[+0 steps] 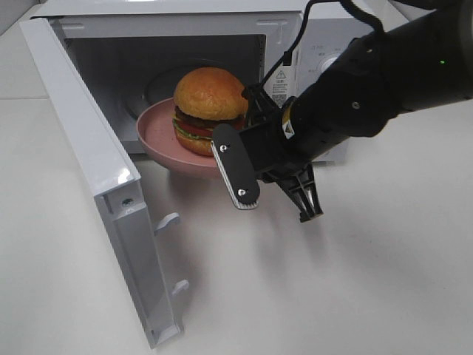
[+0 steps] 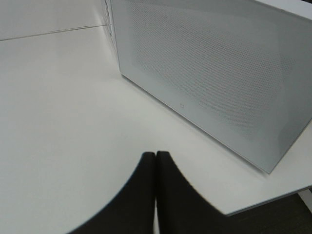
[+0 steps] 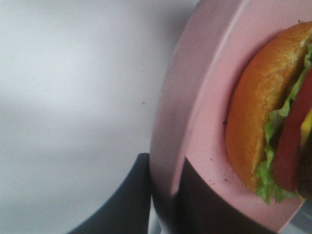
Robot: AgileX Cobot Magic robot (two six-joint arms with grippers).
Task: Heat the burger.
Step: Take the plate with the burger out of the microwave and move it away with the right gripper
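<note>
The right arm (image 1: pixel 384 74) is a thick matte black body with rounded housings; small silver screws show on them. A black cable (image 1: pixel 295 37) loops above it toward the right hand (image 3: pixel 163 195). A yellow label sits on the wrist beside that hand. An oblong black plate (image 1: pixel 235 166) edged in pale grey carries two silver screws. Black ribbed finger struts project beside the plate. The left hand (image 2: pixel 156 190) shows two smooth black fingers with curved outer edges.
</note>
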